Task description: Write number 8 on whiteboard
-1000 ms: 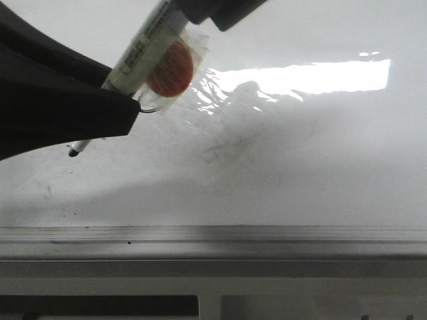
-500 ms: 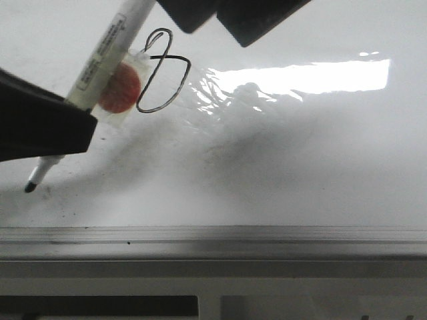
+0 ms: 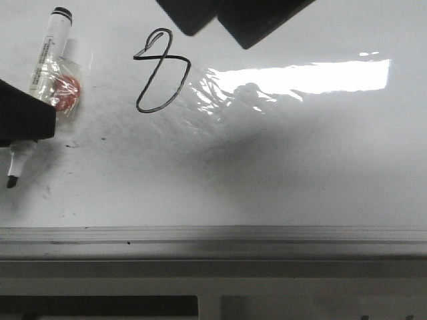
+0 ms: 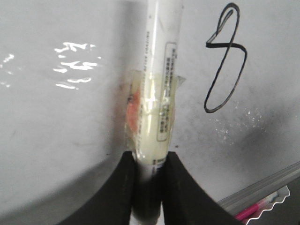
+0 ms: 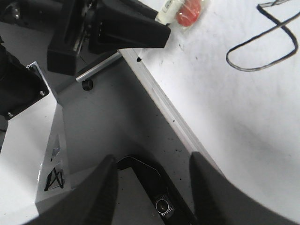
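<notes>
Jaws first: the left jaws (image 4: 149, 187) are pinching the marker (image 4: 157, 93) low on its barrel, black fingers (image 4: 123, 192) pressed to either side of it, while the right jaws (image 5: 150, 187) are standing spread with nothing between them, hanging over the desk's front edge.

The number 8 (image 3: 160, 72) is sitting complete on the whiteboard (image 3: 300, 173), toward its far left part, a closed slanted outline with a small pointed upper loop and a bigger lower one. The marker is being held off to its left, near the board's left edge, clear of the strokes, its tip (image 3: 11, 180) pointing toward the near rail (image 3: 267, 235).

My read: the writing is done and the step in hand is taking the pen away cleanly. Doing that well means keeping the tip lifted off the glossy surface and moving away from the figure, not across it, so no stray line is added and the fresh ink isn't smeared.

Hard to make out: whether the tip is touching the board or just above it, I cannot tell. An orange patch under clear wrap (image 3: 65, 90) is taped to the barrel; what it is isn't clear. Dark arm parts (image 3: 227, 17) are cutting off the board's far edge, and glare (image 3: 307, 77) over a wrinkled patch is washing out the surface beside the figure.
</notes>
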